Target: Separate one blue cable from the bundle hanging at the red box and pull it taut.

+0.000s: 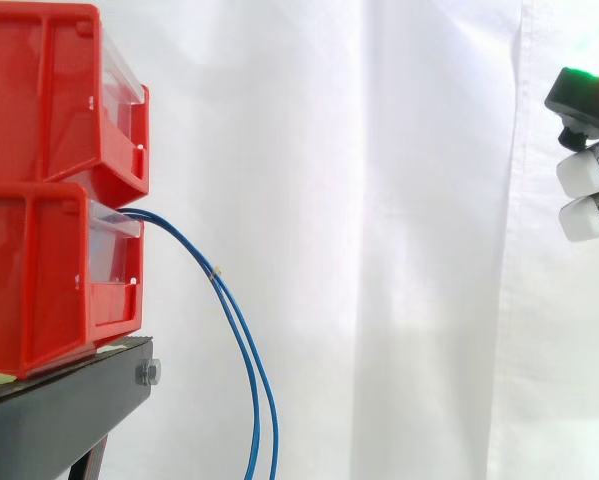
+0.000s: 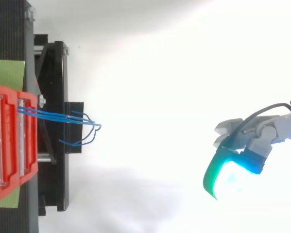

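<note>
Blue cables (image 1: 217, 274) run off below; hand (image 1: 591, 172), partly cut off, well apart.

The side camera looks level across the work, close in; the top camera looks straight down. Both share the hand (image 1: 589, 172) and, well apart from it, red bins (image 1: 39, 190) and blue cables (image 2: 53, 115).

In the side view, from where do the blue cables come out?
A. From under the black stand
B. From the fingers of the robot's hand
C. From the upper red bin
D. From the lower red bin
D: the blue cables leave the front opening of the lower red bin, just under the upper red bin, and hang down beside the black stand.
</note>
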Robot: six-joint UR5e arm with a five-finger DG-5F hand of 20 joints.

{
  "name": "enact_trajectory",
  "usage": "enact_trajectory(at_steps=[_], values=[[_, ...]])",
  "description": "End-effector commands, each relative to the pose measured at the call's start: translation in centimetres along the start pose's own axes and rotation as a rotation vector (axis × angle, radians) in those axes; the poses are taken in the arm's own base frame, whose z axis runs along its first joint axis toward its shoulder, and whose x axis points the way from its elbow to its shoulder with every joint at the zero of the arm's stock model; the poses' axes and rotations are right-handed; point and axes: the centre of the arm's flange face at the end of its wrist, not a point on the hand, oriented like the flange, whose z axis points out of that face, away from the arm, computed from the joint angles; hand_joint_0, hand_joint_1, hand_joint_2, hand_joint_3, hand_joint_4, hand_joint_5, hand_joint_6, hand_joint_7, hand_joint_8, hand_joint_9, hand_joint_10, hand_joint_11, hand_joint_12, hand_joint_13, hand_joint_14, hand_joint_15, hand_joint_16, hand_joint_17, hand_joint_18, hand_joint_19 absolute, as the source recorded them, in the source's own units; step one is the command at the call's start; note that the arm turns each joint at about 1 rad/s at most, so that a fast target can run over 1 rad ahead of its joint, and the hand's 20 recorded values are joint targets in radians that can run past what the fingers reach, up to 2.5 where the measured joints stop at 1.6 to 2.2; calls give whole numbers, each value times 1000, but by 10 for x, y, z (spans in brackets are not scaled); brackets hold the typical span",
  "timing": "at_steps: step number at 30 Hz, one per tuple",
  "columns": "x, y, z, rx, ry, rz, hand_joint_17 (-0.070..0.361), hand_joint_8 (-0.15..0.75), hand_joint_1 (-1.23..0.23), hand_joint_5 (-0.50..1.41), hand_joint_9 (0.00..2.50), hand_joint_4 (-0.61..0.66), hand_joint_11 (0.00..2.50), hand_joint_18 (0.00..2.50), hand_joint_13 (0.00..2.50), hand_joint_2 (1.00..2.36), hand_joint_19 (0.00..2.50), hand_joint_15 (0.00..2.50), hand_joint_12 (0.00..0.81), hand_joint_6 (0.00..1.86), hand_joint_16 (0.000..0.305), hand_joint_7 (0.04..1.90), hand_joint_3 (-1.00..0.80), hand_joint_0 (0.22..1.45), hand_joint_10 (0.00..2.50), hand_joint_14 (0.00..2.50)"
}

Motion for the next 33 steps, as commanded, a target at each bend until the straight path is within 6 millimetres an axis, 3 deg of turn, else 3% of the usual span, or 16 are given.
enact_trajectory(at_steps=[1,33], values=[[0,0,0,0,0,-1,118,251,-450,-234,361,189,93,268,223,1000,498,89,361,503,53,765,-500,527,4,4],[0,-1,-1,15,4,-5,115,267,-475,-215,436,243,167,444,403,1000,501,173,351,502,51,795,-500,553,6,7]])
